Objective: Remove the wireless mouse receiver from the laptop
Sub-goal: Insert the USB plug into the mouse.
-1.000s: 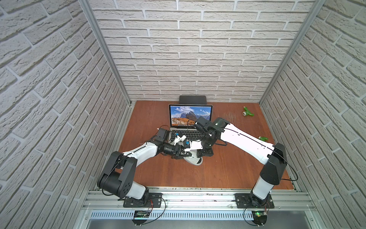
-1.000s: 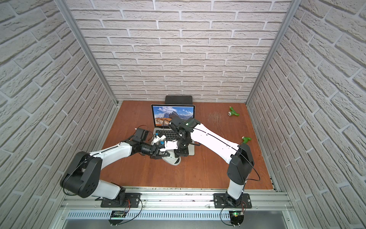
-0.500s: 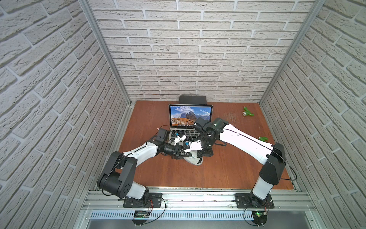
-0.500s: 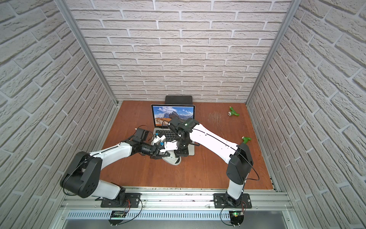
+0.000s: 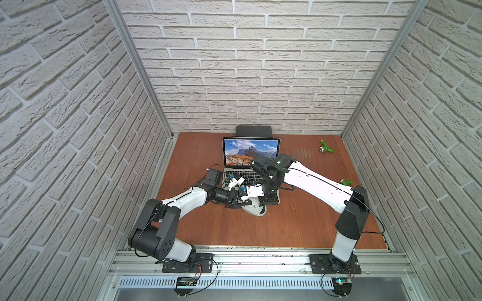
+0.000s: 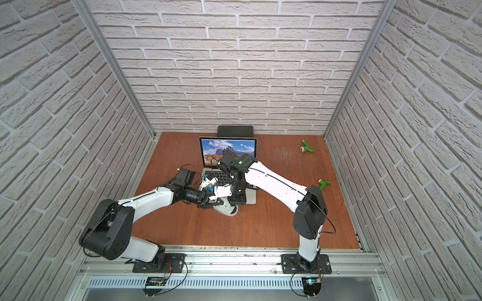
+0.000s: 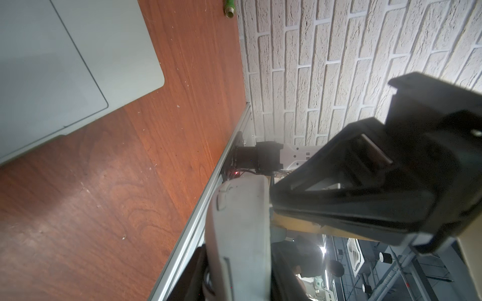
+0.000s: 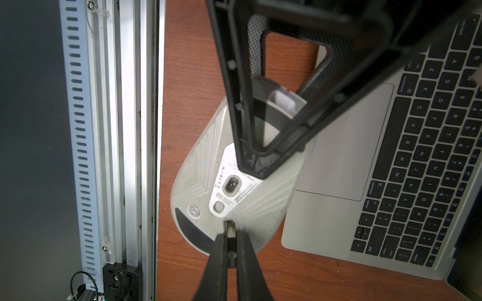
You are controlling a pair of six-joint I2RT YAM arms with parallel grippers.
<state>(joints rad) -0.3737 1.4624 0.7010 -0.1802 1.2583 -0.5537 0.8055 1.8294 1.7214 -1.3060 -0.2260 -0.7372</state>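
Observation:
The silver laptop (image 5: 250,152) stands open at the back middle of the wooden table, also visible in a top view (image 6: 228,148). In front of it my left gripper (image 5: 241,200) is shut on the light-grey mouse (image 8: 234,187), which it holds with the underside up. The left wrist view has the mouse (image 7: 240,234) edge-on between the jaws. My right gripper (image 8: 230,234) is shut on the wireless mouse receiver (image 8: 230,228), a tiny whitish stub whose tip sits at a slot in the mouse's underside. The receiver is not at the laptop (image 8: 339,156).
A flat dark pad (image 5: 253,130) lies behind the laptop. Two green pieces (image 5: 326,148) (image 5: 347,182) lie at the right of the table. An aluminium rail (image 8: 125,130) runs along the front edge, close to the mouse. Brick walls close in three sides.
The right wrist has drifted very slightly to the left over the mouse. Both grips are unchanged.

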